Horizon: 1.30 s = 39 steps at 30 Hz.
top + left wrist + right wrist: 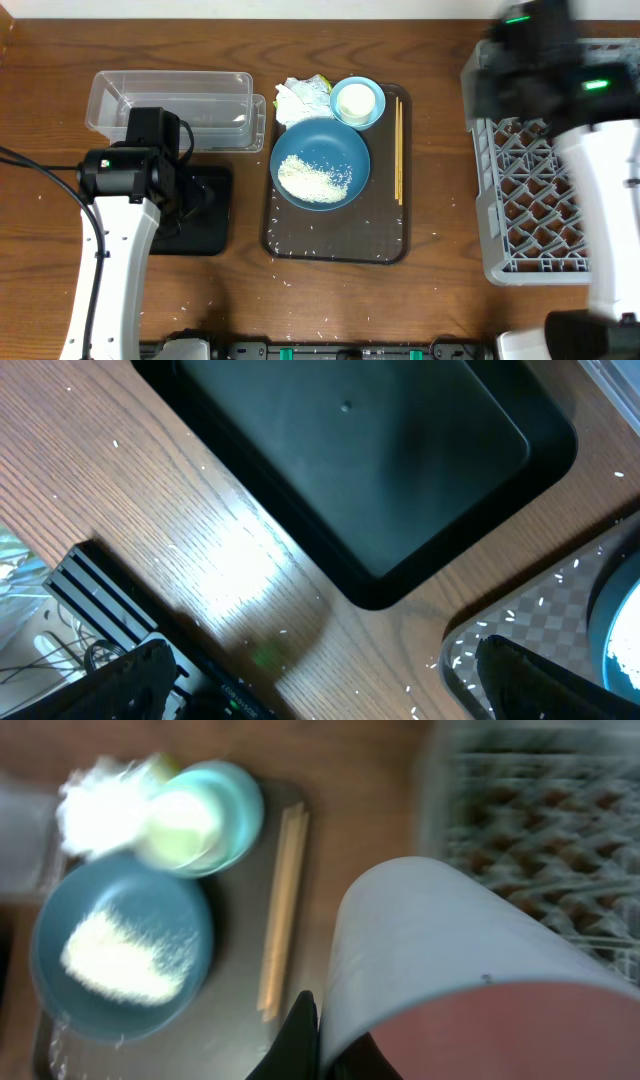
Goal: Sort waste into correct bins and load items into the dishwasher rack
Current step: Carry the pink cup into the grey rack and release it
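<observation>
1. Wood-grain tabletop (440,150) carries everything, with stray grains scattered across it.
2. Your left gripper (320,660) hangs spread wide and empty over the black tray (360,470), just below the clear tub (105,100) at the left of the overhead frame.
3. Your right gripper (312,1038) is clamped tight on the wall of the small pink cup (450,960), which fills the lower right of the right wrist view, near the dishwasher rack (530,210).
4. Judged from this, you are early in the task: no dish shows in the rack's visible part, and both bins look empty.
5. Left on the serving tray (335,235):
   - the rice (312,178) in the dark-blue bowl (345,140)
   - the paper wad (300,98)
   - the white cup (354,101) inside the light-blue bowl (378,100)
   - the chopsticks (398,150)
</observation>
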Motion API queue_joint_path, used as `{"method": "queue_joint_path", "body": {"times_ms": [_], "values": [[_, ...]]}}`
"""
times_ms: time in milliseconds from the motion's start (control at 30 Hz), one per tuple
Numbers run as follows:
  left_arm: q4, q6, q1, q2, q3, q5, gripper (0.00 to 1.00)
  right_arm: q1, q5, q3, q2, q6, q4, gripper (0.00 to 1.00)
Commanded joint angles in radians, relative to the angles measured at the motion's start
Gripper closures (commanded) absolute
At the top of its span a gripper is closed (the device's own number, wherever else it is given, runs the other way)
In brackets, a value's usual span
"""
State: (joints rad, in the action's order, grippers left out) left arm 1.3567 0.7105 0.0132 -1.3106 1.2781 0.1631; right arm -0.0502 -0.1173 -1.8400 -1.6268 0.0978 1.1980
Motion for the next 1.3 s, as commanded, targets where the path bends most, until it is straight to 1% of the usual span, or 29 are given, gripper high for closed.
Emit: {"method": "queue_joint_path", "body": {"times_ms": [0,100,233,267,367,467,600,800,867,967,1000,1167,1267], "values": [[0.004,0.006,0.005,0.01,0.014,0.005,0.01,0.236,-0.446,-0.003,-0.022,-0.218,-0.016,0.99],[0.004,0.006,0.005,0.01,0.014,0.005,0.01,0.417,-0.671,-0.003,-0.075,-0.343,-0.017,0.99],[0.004,0.006,0.005,0.01,0.014,0.005,0.01,0.581,-0.884,-0.003,-0.19,-0.381,-0.029,0.99],[0.004,0.006,0.005,0.01,0.014,0.005,0.01,0.614,-0.948,-0.003,-0.226,-0.411,-0.029,0.99],[0.004,0.006,0.005,0.01,0.014,0.005,0.01,0.689,-1.12,-0.003,-0.325,-0.473,-0.04,0.99],[0.004,0.006,0.005,0.01,0.014,0.005,0.01,0.748,-1.28,-0.003,-0.418,-0.473,-0.08,0.99],[0.004,0.006,0.005,0.01,0.014,0.005,0.01,0.806,-1.391,-0.003,-0.526,-0.472,-0.098,0.99],[0.004,0.006,0.005,0.01,0.014,0.005,0.01,0.845,-1.362,-0.003,-0.639,-0.47,-0.033,0.99],[0.004,0.006,0.005,0.01,0.014,0.005,0.01,0.853,-1.272,-0.003,-0.654,-0.469,-0.013,0.98],[0.004,0.006,0.005,0.01,0.014,0.005,0.01,0.863,-1.057,-0.003,-0.657,-0.468,0.019,0.98],[0.004,0.006,0.005,0.01,0.014,0.005,0.01,0.867,-1.019,-0.003,-0.657,-0.462,0.023,0.98],[0.004,0.006,0.005,0.01,0.014,0.005,0.01,0.892,-1.004,-0.003,-0.655,-0.378,0.027,0.98],[0.004,0.006,0.005,0.01,0.014,0.005,0.01,0.908,-0.917,-0.003,-0.655,-0.348,0.055,0.97]]}}
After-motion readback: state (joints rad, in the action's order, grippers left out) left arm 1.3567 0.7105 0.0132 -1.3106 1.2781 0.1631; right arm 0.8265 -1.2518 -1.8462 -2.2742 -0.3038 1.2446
